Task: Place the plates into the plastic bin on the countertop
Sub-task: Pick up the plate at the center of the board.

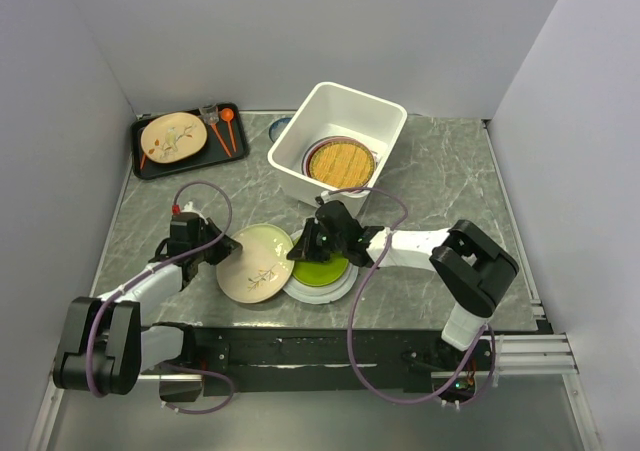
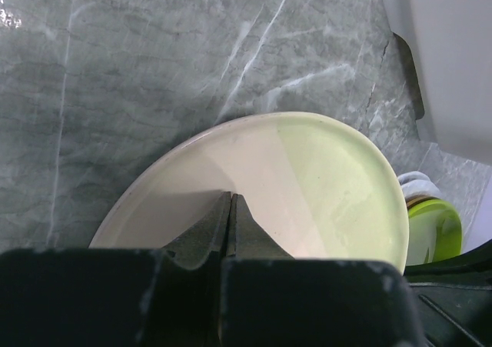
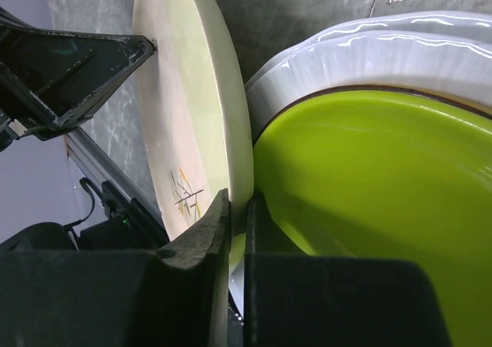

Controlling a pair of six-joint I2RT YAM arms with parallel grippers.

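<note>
Treat the cream plate, tilted beside the lime green plate short of the plastic bin, as stiff, slick and breakable; hold its rim, where the right gripper clamps it and the closed left gripper props it.

In the top view the left arm rises from its base in the lower left of the frame and reaches up and to the right. The left gripper points right, toward the centre. Its fingers are pressed together on the left rim of a cream plate.

The right arm is folded at a black elbow in the lower right, and its white forearm runs left, low and nearly level. The right gripper sits at the centre of the frame. Its two fingers pinch the opposite rim of the same plate, one on each face.
</note>
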